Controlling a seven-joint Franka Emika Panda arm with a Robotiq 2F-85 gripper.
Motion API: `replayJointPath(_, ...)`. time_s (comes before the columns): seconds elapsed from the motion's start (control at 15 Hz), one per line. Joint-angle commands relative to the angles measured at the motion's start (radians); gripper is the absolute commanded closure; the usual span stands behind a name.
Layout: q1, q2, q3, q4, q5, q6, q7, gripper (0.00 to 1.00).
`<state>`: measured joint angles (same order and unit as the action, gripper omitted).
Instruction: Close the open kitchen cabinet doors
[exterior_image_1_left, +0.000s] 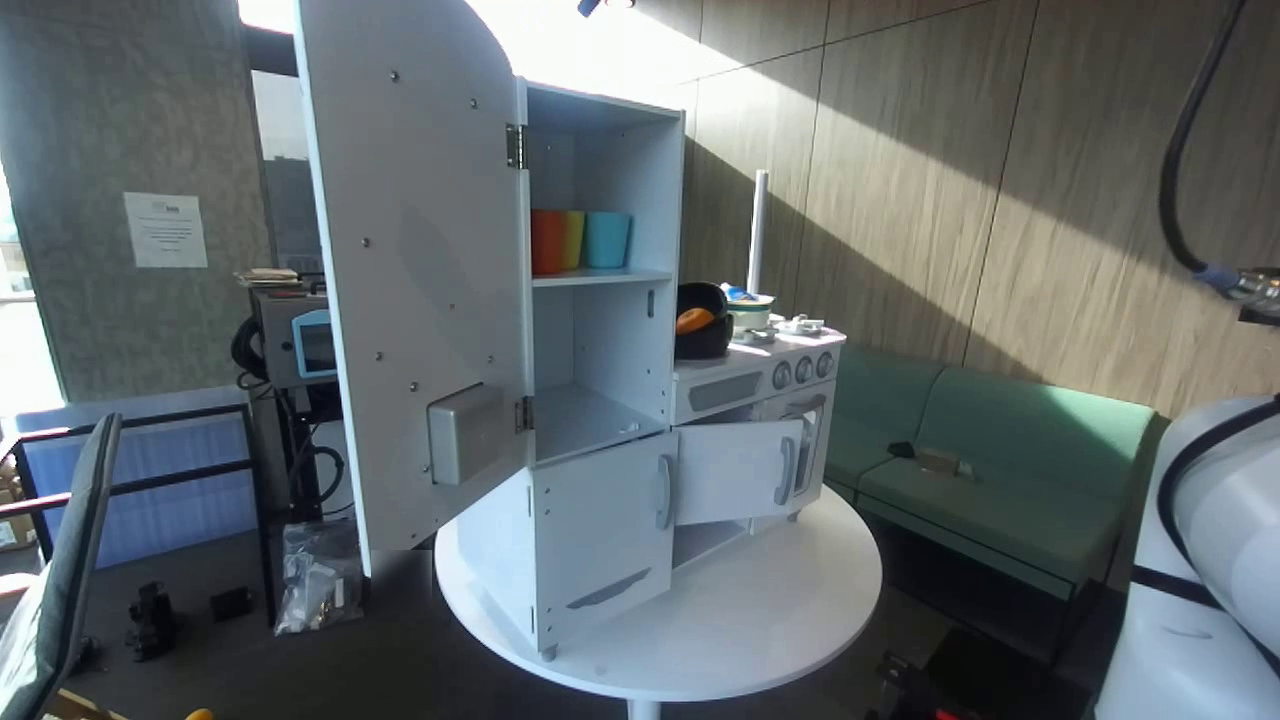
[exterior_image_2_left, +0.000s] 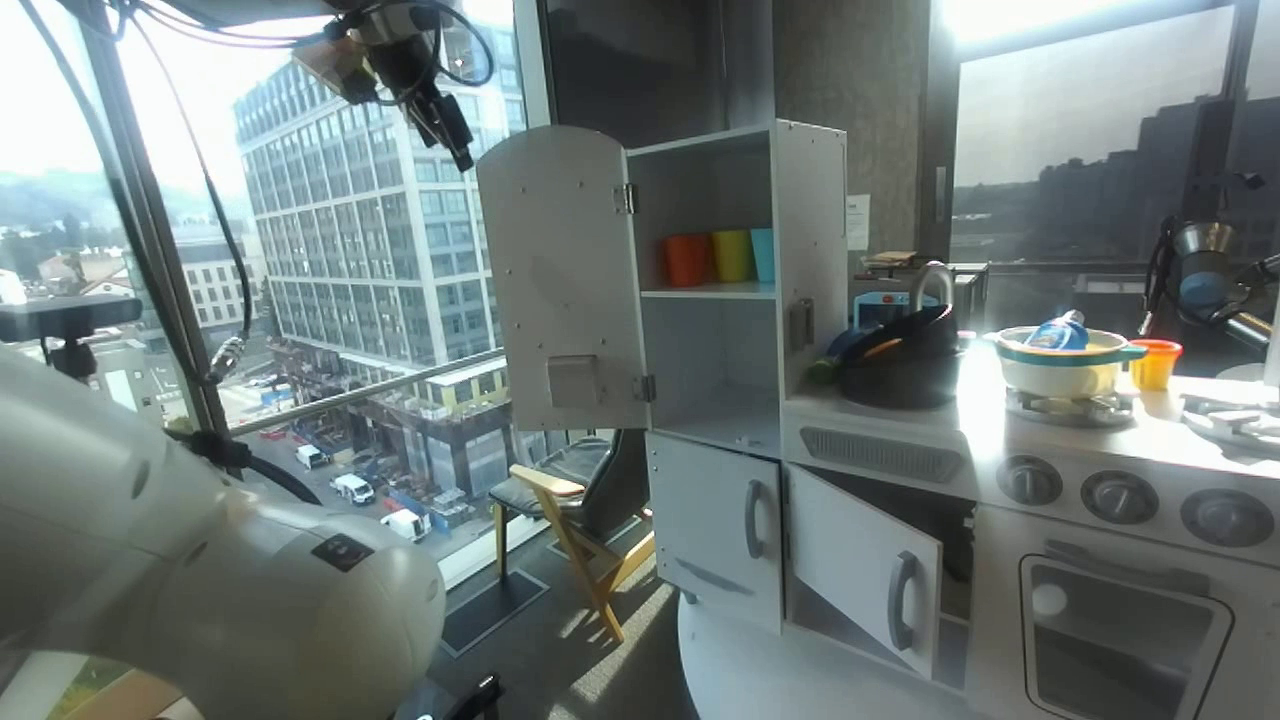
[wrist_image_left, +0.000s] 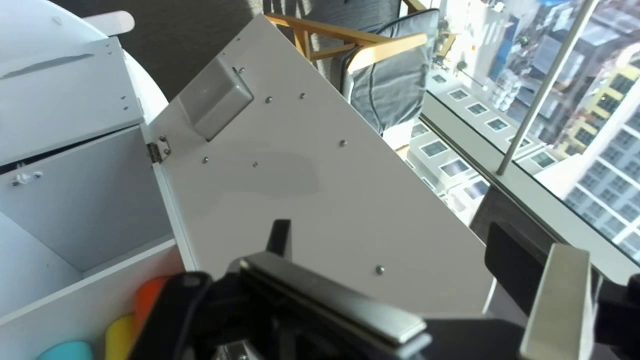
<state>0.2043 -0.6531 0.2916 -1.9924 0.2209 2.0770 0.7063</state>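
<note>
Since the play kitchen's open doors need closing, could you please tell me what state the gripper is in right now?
Robotiq gripper: open, jaws wide apart, holding nothing.

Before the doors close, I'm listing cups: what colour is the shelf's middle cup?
Yellow; the middle cup shows best in an exterior view.

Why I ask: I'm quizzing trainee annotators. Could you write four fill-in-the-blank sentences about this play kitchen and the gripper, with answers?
1. The tall door stands wide ____.
2. On the shelf, the yellow cup sits between the orange-red cup and the ____ cup.
3. In both exterior views, the stove knobs number ____.
4. The gripper holds ____.

Missing words: open; blue; three; nothing.
</note>
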Motion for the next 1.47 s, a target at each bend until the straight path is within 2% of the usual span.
replayJointPath(0.0,-0.083,0.140,0.118,0.214,-0.013,0.032,0.144,0.00)
replayJointPath(0.27,-0.174,0.279,0.268,0.351,-0.155,0.091,0.394,0.00)
replayJointPath(0.47,-0.225,0.371,0.370,0.416,-0.367,0.093,0.582,0.00)
replayJointPath(0.6,-0.240,0.409,0.414,0.450,-0.517,0.050,0.700,0.00)
replayJointPath(1.0,-0.189,0.506,0.444,0.525,-0.790,-0.118,0.893,0.00)
replayJointPath(1.4,-0.092,0.553,0.415,0.547,-0.889,-0.239,0.944,0.00)
